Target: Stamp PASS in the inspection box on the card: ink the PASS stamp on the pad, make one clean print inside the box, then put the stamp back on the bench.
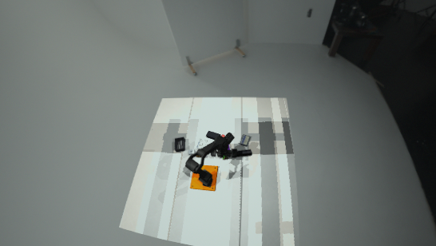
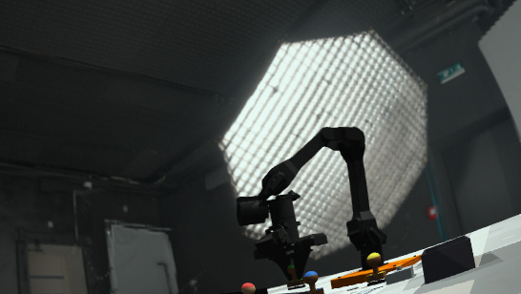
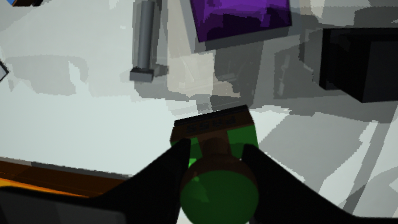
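Observation:
The PASS stamp (image 3: pixel 212 125) (image 2: pixel 293 277) has a green round knob, a brown body and mirrored lettering on its front edge. My gripper (image 3: pixel 216 150) (image 2: pixel 291 276) is shut on its neck below the knob. Whether its underside touches the bench cannot be told. A purple pad (image 3: pixel 242 17) in a grey frame, likely the ink pad, lies ahead of the stamp at the top of the wrist view; the stamp is not on it. The card and its inspection box cannot be made out with certainty.
Red (image 2: pixel 248 287), blue (image 2: pixel 311 275) and yellow (image 2: pixel 373 259) knobbed stamps stand nearby. A grey bar (image 3: pixel 145 40) lies left of the pad, a black block (image 3: pixel 350 65) right. An orange plate (image 1: pixel 213 172) is under the arm's base; a black box (image 1: pixel 180 144) stands left.

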`<state>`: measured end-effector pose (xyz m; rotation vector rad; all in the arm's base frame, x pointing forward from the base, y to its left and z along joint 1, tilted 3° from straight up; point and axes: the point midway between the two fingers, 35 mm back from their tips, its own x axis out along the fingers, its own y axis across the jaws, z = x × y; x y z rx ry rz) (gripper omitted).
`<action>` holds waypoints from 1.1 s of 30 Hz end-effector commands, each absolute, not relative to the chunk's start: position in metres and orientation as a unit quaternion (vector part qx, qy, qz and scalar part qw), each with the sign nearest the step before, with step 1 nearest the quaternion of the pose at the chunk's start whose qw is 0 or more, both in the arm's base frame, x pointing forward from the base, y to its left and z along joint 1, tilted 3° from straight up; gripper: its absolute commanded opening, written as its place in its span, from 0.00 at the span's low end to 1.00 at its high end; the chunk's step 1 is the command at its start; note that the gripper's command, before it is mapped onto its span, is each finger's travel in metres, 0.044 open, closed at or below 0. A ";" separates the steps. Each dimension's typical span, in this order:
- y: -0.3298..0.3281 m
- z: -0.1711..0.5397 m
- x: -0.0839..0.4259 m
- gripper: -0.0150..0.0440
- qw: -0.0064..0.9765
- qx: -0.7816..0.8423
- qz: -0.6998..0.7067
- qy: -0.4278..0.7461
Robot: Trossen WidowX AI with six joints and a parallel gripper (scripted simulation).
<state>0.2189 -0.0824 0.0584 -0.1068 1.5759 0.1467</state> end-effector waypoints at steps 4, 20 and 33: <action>-0.083 0.063 0.220 0.25 0.703 -0.050 0.064 0.707; -0.084 0.071 0.220 0.25 0.702 -0.050 0.064 0.707; -0.084 0.077 0.220 0.25 0.702 -0.051 0.063 0.707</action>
